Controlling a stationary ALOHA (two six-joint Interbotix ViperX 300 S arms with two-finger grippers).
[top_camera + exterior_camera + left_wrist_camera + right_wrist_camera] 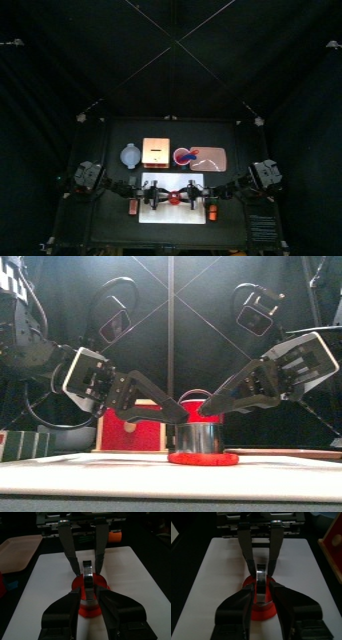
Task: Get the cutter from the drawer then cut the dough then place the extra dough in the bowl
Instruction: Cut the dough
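At the middle of the white cutting board (171, 216) the round metal cutter (201, 439) stands upright on the flat red dough disc (203, 459). The left gripper (171, 409) and the right gripper (222, 406) meet it from opposite sides; in each wrist view the jaws sit around the cutter's arched handle, and both are still closing on it.

The cutter is likely light, stiff and smooth; a pinch across the wall could slip, so the rim near the arched handle (197, 393) seems the surer hold. The dough looks soft and tacky; it may cling inside the cutter and come up with it. The extra outer ring would be floppy and easy to tear; it is best nipped at its outer edge and lifted slowly.

Behind the board, the blue-grey bowl (128, 155) sits to the left, just beside the pale wooden box (158, 152); the empty pink tray (221, 162) lies to the right. The two grippers crowd each other over the cutter; the left one seems nearer the bowl, with the box close by its path.
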